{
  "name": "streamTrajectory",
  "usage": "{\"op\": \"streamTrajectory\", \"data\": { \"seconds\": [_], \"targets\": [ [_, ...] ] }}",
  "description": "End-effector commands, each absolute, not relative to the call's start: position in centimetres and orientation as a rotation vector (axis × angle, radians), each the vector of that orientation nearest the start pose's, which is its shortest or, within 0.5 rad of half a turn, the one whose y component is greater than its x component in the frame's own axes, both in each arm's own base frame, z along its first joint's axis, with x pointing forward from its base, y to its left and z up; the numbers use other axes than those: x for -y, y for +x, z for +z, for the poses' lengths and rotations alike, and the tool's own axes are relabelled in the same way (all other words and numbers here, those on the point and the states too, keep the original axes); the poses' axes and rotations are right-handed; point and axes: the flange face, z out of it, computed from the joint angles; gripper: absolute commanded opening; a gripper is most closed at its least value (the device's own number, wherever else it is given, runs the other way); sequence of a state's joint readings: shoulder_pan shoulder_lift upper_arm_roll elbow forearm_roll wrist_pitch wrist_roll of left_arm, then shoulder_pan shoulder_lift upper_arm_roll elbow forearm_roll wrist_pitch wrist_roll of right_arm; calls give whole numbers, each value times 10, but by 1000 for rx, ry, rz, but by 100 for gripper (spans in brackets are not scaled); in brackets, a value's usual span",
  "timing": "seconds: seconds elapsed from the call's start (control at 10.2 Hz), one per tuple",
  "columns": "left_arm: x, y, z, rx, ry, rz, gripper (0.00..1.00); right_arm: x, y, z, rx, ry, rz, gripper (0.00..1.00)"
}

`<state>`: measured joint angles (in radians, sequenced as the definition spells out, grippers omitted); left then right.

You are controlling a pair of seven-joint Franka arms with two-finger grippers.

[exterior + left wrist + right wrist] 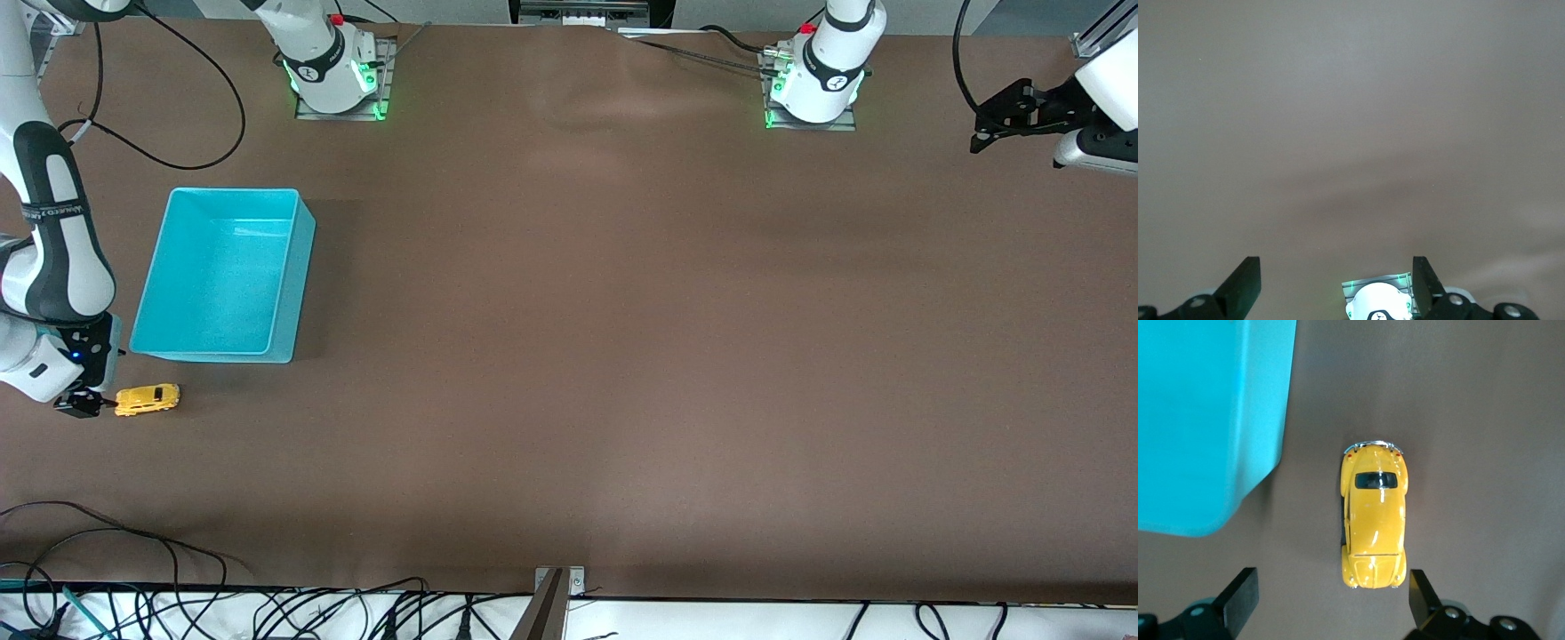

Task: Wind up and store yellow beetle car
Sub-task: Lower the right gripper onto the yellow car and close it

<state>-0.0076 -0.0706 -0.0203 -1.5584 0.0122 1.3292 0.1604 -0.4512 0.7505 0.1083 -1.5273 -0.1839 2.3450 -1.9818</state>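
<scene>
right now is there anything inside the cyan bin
Nothing shows inside the cyan bin; its whole floor is in view from the front camera and is bare. The yellow beetle car sits on the table outside it, nearer the front camera, by the right gripper.

Soft, even overhead light is falling across the brown table [622,356], leaving a pale sheen toward its middle. The cyan bin [222,276] is casting a faint shadow toward the left arm's end. Green lamps are glowing at both arm bases. The yellow beetle car [1373,513] is showing sharply, with small highlights gleaming on its roof.
</scene>
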Motion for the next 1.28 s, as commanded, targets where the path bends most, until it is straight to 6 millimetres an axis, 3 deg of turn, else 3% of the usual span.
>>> {"op": "streamTrajectory", "data": {
  "seconds": [0.0,0.2,0.49,0.59,0.69,1.18],
  "targets": [
    [21,507,656,-290,-3129,258,100,264,673,208,-2339,1969,19,100],
    [22,508,656,-295,-3129,258,100,270,668,191,-2343,2018,62,100],
    [22,508,656,-295,-3124,258,100,267,669,189,-2378,1982,64,100],
    [22,508,655,-288,-3124,260,100,266,670,191,-2377,1979,67,100],
    [22,508,655,-288,-3124,260,100,253,677,199,-2389,1956,103,100],
    [23,508,655,-287,-3122,260,100,249,682,213,-2433,1859,114,100]
  ]
}}
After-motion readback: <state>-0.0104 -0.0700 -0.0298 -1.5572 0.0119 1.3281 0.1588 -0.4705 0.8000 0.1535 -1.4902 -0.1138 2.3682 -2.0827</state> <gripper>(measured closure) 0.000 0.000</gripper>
